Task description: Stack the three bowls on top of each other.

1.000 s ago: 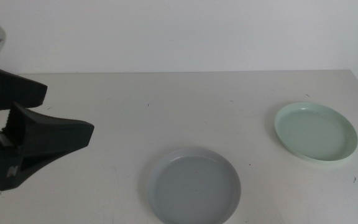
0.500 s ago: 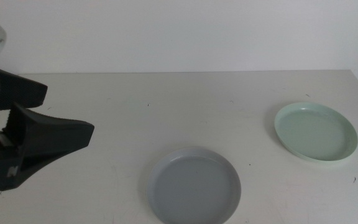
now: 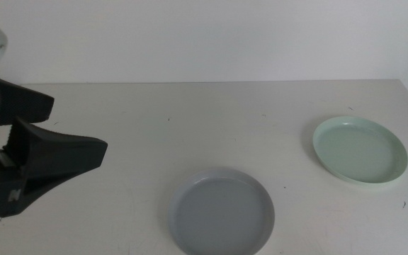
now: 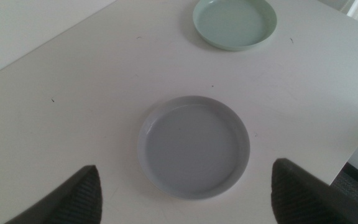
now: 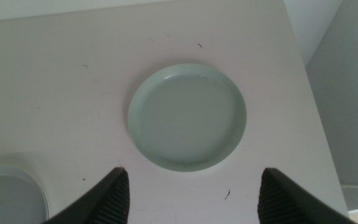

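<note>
Grey-blue bowl [image 3: 221,211]: lies flat on the white bench [image 3: 190,120] near its front edge, about midway across, upright and with nothing in it. Pale mint green bowl [image 3: 360,149]: lies flat on the bench toward the right side, farther back than the grey-blue one and well apart from it; also with nothing in it. Only these two bowls appear in the three views.

Left tool [image 4: 185,186]: its jaws stand wide apart and hold nothing. Seen from the wrist, it hangs above the grey-blue bowl [image 4: 193,145], which lies between the two jaw tips without touching either; the mint green bowl [image 4: 234,23] lies beyond. In the middle view the left arm fills the left edge as a large dark shape [image 3: 27,166], clear of both bowls.

Right tool [image 5: 191,186]: its jaws are likewise spread wide and grip nothing. It hangs above the mint green bowl [image 5: 187,116], which lies between and just beyond the jaw tips, untouched. A part of the grey-blue bowl's rim [image 5: 14,190] shows to one side. The right arm does not appear in the middle view.
</note>
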Robot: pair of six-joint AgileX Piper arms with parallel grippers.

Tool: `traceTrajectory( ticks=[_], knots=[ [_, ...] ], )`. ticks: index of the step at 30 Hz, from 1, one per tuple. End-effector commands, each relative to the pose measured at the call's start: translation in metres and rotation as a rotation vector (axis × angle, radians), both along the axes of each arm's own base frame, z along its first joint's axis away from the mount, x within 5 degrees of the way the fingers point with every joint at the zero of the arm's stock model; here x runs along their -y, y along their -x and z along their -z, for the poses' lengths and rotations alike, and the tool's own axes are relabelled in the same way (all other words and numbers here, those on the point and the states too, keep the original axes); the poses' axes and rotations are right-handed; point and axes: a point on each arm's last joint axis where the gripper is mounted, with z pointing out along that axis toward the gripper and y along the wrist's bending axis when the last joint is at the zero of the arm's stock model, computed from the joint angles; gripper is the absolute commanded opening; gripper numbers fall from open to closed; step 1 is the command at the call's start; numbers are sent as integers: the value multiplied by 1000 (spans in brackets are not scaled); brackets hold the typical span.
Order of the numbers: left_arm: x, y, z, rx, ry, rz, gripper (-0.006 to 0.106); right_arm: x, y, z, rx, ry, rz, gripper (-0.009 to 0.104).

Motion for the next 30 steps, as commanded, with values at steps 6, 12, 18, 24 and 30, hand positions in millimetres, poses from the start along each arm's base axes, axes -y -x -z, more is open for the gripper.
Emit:
traceTrajectory(
  ticks=[6, 12, 18, 24, 30],
  knots=[
    [1, 1, -15, 59, 77, -8, 105, 7, -57, -12, -78, 16, 37, 52],
    [1, 1, -15, 59, 77, -8, 105, 29, -101, 16, -252, 2, 110, 52],
    [1, 1, -15, 60, 76, -8, 105, 53, -135, 59, -385, -12, 170, 52],
    [1, 1, -15, 60, 76, -8, 105, 67, -168, 105, -454, -3, 169, 52],
    [1, 1, -15, 60, 76, -8, 105, 69, -196, 140, -431, -10, 129, 52]
  ],
)
